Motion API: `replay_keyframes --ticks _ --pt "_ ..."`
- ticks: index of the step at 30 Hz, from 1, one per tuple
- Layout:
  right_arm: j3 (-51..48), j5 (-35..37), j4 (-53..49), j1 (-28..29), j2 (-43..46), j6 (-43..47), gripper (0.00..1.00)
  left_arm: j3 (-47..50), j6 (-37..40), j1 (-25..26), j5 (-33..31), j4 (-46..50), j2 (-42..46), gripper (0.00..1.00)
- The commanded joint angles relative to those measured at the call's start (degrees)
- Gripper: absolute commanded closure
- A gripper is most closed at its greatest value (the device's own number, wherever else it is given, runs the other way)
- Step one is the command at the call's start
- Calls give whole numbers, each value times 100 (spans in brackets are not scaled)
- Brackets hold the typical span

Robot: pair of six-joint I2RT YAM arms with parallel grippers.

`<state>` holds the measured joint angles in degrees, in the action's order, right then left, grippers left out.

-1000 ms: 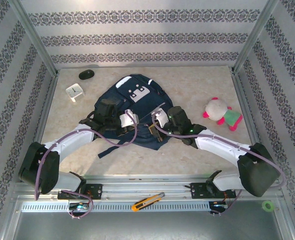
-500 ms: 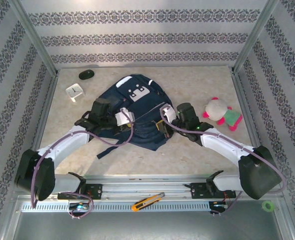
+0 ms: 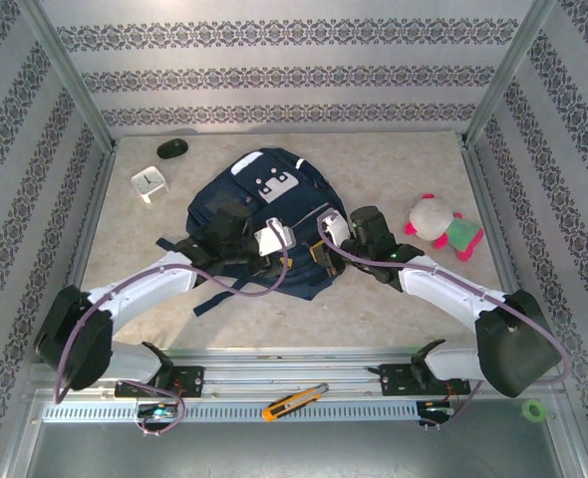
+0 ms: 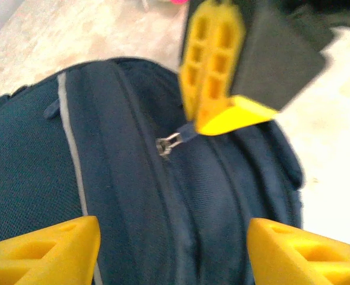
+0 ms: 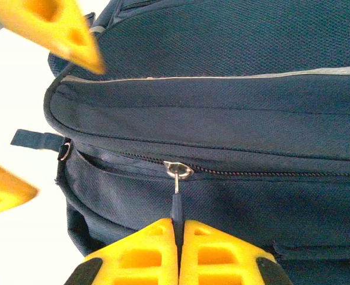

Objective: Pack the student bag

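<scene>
Navy student bag (image 5: 222,35) seemed at the unzipping step: right gripper (image 5: 177,228) pinched the zipper pull (image 5: 176,205), left gripper (image 4: 172,240) gaped empty; next, a straight tug.

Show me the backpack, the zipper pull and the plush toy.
backpack (image 3: 275,186): top external view, on its light patch
zipper pull (image 5: 176,203): right wrist view, on its dark tab
plush toy (image 3: 432,214): top external view, on its white head

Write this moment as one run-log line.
left tool: open over bag | right tool: shut on zip pull | bag: lying on table
</scene>
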<state>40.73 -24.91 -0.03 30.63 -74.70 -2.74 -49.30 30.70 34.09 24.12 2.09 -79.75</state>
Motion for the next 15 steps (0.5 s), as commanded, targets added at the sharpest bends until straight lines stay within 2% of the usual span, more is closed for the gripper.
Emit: replay_keyframes --ticks 1,3,4,5,6,7,9,15 --pt "-17 -7 113 74 183 -16 100 -264 -225 19 -550 -584 -307 35" --pt "-21 -11 118 74 183 -16 100 -383 -100 19 -577 -494 -492 43" --pt "-21 -2 111 72 184 -18 100 -433 -30 19 -546 -392 -544 55" --pt "-28 53 109 57 192 -45 100 -466 84 19 -510 -237 -570 75" --pt "-38 135 90 19 201 -89 100 -452 192 12 -472 -135 -555 87" --pt "-54 225 76 -39 204 -136 100 -405 303 -5 -419 -60 -505 93" --pt "-113 322 74 -276 156 -266 100 -283 611 -119 -106 207 -318 99" --pt "-93 332 42 -900 -156 -190 100 38 1157 -918 1313 1006 349 100"
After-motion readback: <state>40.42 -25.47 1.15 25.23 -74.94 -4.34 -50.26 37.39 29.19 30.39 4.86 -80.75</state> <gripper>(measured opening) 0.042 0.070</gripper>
